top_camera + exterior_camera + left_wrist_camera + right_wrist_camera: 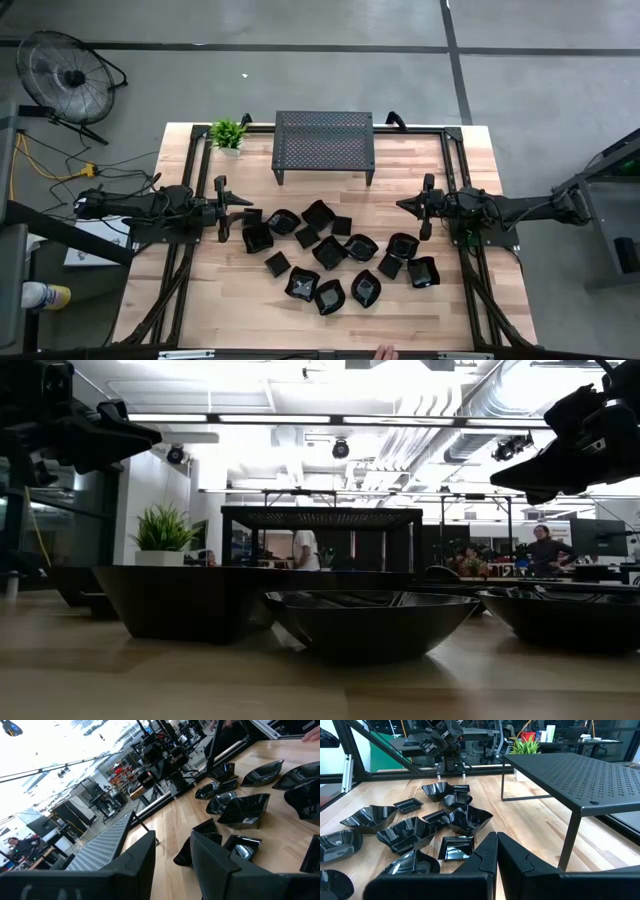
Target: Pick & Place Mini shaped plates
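Plates on wooden bench, both arms raised and empty

Surface: pale wooden table (200,300) inside a black metal frame, standing on a grey concrete floor. Floor fan (62,72) beyond the table's far left corner. Small potted plant (228,134) at the far edge, just beside a black perforated stand (324,146) on four thin legs. Low view shows an open workshop behind: bright ceiling lights, ducting, benches, and people standing far off, one at the right (545,550).

Containers: mini shaped plates (330,253), glossy black, scattered across the middle of the table in front of the stand, between the two arms; square, leaf-shaped and roundish ones mixed, several touching or overlapping. All appear empty. Top of the stand bare.

Arms: left gripper (221,209) held above the table at the cluster's left edge, fingers partly parted with a clear gap, grasping nothing. Right gripper (426,208) held above the table at the cluster's right, fingers pressed together, grasping nothing.

Hard to make out: exact plate count unclear where plates overlap. In the low view only the nearest plates show, as dark silhouettes. Pale fingertip-like shape (383,352) cut off at the near edge, cannot tell what it is
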